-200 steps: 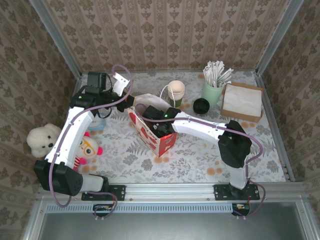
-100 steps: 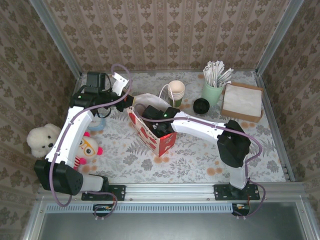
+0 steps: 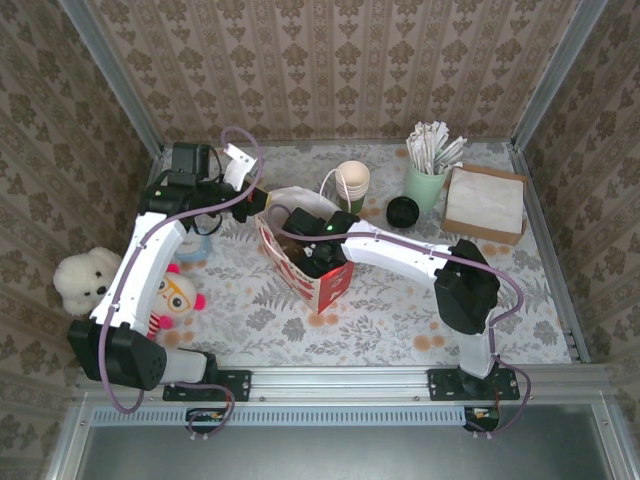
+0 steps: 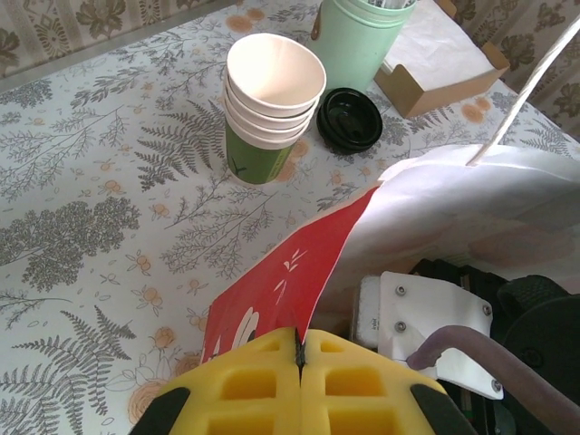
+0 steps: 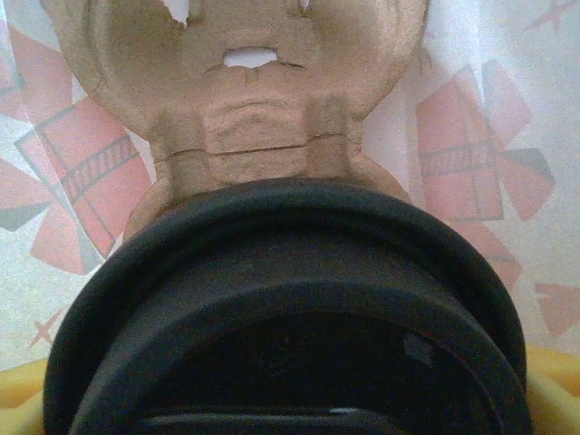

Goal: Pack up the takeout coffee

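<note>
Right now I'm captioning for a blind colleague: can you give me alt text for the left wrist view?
The left gripper is shut on the red edge of a paper bag whose white mouth gapes open to the right. Beyond it, on the fern-patterned table, stand a stack of unlidded cups, a loose black lid and a mint cup.

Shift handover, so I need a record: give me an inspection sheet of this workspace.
Surface: floral tablecloth, no spills seen.
Job's things: coffee, lidded, inside the bag with a cardboard carrier.
Clutter: cup stack, loose lid, mint cup of sticks, napkin box, white bear, plush with glasses.
Grippers: left gripper shut on the bag edge; right gripper in the bag, fingers flanking the coffee, grip unclear.
Cables: purple cable along each arm, no snag seen.
Surroundings: wallpapered walls, metal rail.
</note>
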You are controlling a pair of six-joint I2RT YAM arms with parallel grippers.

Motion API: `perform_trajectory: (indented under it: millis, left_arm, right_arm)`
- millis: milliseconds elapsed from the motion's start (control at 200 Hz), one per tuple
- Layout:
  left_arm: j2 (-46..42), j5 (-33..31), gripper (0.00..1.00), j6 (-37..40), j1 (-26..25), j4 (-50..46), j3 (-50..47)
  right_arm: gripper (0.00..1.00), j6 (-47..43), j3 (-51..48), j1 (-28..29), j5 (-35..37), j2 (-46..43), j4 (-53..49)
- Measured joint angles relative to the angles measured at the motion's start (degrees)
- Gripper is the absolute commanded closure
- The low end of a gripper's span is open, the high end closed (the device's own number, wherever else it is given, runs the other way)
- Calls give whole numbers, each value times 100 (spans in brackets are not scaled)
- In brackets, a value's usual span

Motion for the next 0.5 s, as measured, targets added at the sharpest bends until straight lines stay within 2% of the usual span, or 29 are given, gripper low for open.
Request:
perform_trajectory:
  millis: [100, 500]
  left_arm:
    - [-2, 7, 100, 0, -22, -2, 33]
    - [-50, 17, 100, 0, -74, -9, 76]
  right_arm:
    - [0, 24, 0, -7, -13, -20, 22]
    - [0, 11, 0, -17, -7, -219, 85]
